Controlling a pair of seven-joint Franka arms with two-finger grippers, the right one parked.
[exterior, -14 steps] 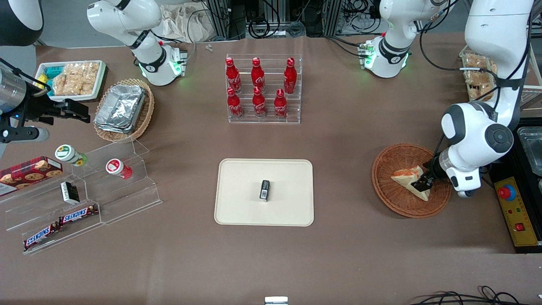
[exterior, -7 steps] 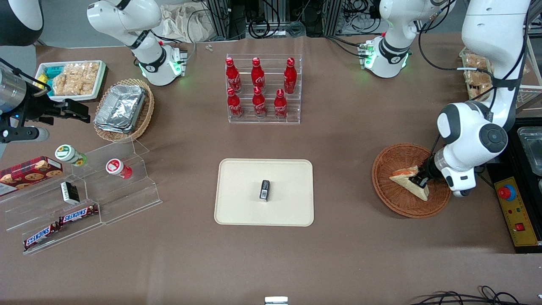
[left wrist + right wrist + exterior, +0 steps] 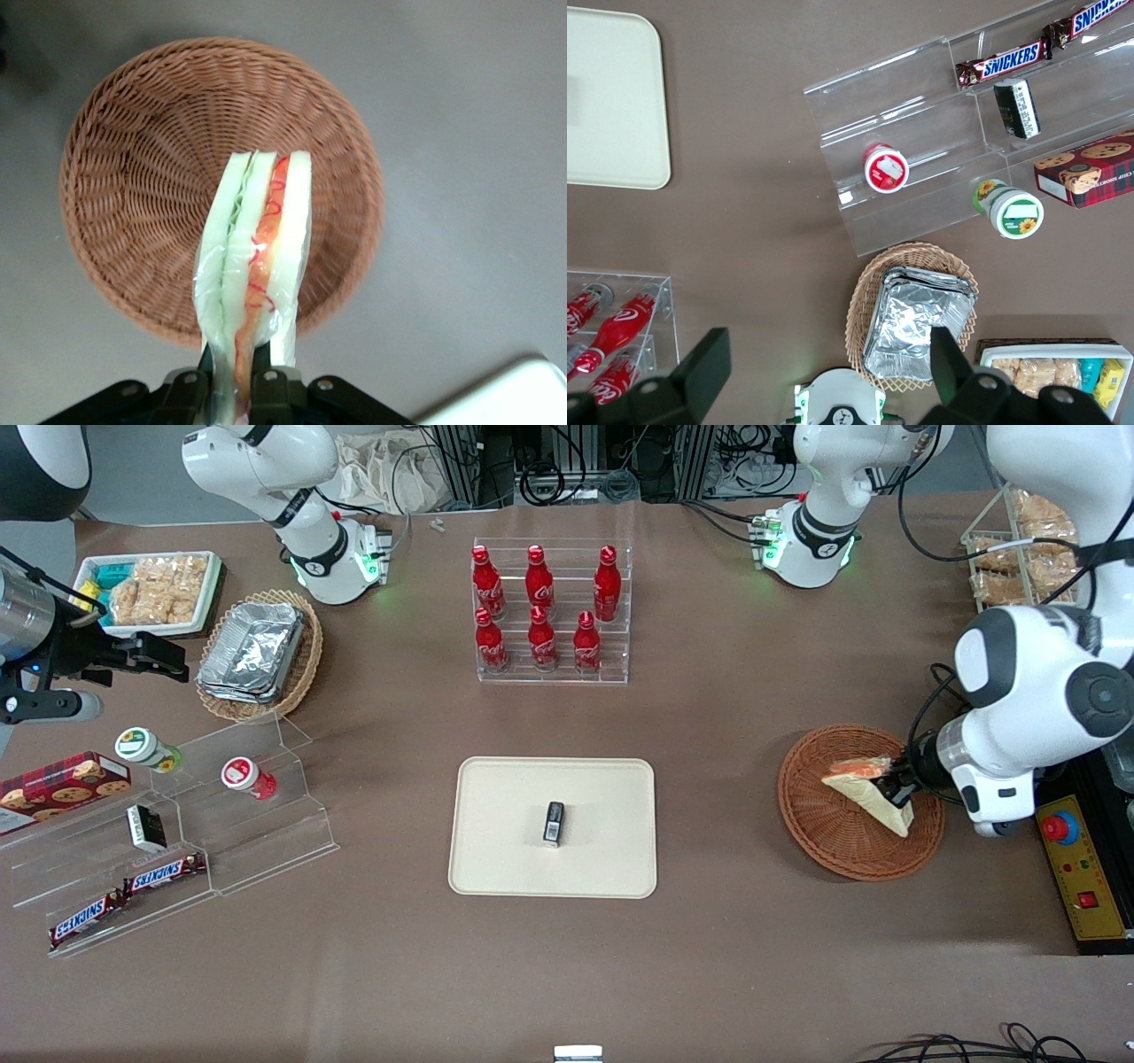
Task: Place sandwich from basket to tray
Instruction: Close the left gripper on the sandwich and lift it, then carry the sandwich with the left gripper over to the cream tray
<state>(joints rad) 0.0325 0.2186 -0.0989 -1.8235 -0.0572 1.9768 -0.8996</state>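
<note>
end effector [image 3: 232,382] grips sandwich [image 3: 255,257] — above basket [image 3: 133,177]

- left arm [image 3: 1032,691]: glossy white shells, dark grey round joint caps, black cables along the links
- base ring glows green
- claw [image 3: 890,793] over the basket: black fingers [image 3: 266,394], screw heads visible

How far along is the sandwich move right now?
Done: the claw is shut on the sandwich. In hand: the sandwich hangs above the basket, apparently lifted off it. Left: setting it back down standing in the basket; the tray holds only a small dark packet.
</note>
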